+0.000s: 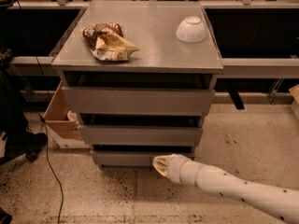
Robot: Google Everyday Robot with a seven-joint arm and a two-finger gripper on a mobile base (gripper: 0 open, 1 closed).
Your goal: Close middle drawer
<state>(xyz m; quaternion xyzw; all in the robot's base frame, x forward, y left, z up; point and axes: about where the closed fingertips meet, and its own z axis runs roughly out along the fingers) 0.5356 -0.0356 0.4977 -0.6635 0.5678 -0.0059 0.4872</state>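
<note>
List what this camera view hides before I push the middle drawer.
- Camera view: middle drawer interior, shadowed under the top drawer.
- End effector, low by the bottom drawer front: whether it touches, unclear.
- Arm: cut off at the right edge.
- Cardboard box: partly behind the cabinet.

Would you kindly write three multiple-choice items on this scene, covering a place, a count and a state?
1. Where is the end effector?
A. low, before the bottom drawer
B. above the cabinet
C. behind the cabinet

2. How many drawer fronts has the cabinet?
A. two
B. three
C. five

3. How does the bowl sit?
A. upright
B. upside down
C. on its side

1 A: it hangs below the middle drawer, at the bottom front.
2 B: three grey fronts are stacked.
3 B: its rounded underside faces up.
</note>
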